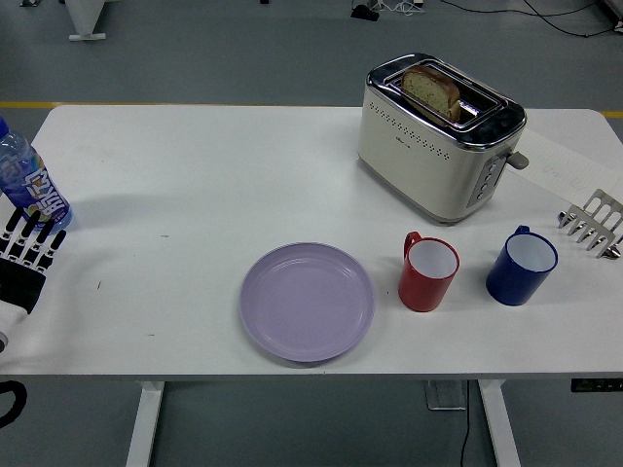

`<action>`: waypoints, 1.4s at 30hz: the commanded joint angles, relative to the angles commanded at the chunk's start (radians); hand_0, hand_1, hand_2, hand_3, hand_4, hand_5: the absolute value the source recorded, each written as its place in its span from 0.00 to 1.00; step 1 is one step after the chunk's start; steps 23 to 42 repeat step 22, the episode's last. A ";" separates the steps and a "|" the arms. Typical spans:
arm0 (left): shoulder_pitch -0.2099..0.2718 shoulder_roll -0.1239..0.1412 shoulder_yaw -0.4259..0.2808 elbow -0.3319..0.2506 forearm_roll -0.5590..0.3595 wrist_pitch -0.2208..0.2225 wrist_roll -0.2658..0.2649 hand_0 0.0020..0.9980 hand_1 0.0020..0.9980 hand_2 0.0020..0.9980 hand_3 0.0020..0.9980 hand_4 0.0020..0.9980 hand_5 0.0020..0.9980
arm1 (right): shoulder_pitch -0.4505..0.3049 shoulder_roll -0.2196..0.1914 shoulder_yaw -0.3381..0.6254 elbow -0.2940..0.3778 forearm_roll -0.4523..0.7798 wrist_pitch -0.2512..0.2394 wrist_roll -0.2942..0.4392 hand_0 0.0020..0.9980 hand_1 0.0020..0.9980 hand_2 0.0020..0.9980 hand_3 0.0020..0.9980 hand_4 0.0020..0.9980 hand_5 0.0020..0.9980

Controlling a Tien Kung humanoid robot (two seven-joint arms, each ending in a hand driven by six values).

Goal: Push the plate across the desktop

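A lilac plate (308, 302) lies flat near the front edge of the white table (214, 165), about the middle. My left hand (27, 255) is at the table's left edge, far left of the plate, fingers stretched out and holding nothing. It sits just in front of a water bottle (29, 187). The right hand is not in view.
A red mug (427, 273) stands right of the plate, a blue mug (521, 266) further right. A cream toaster (438, 136) with bread in it is at the back right. A metal rack (592, 226) is at the right edge.
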 joint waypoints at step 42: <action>-0.008 -0.001 -0.016 -0.005 0.006 -0.007 -0.001 0.62 0.68 0.67 0.68 0.55 1.00 | 0.011 0.000 -0.003 -0.003 0.006 0.004 0.004 0.55 0.45 0.60 0.58 0.30 0.49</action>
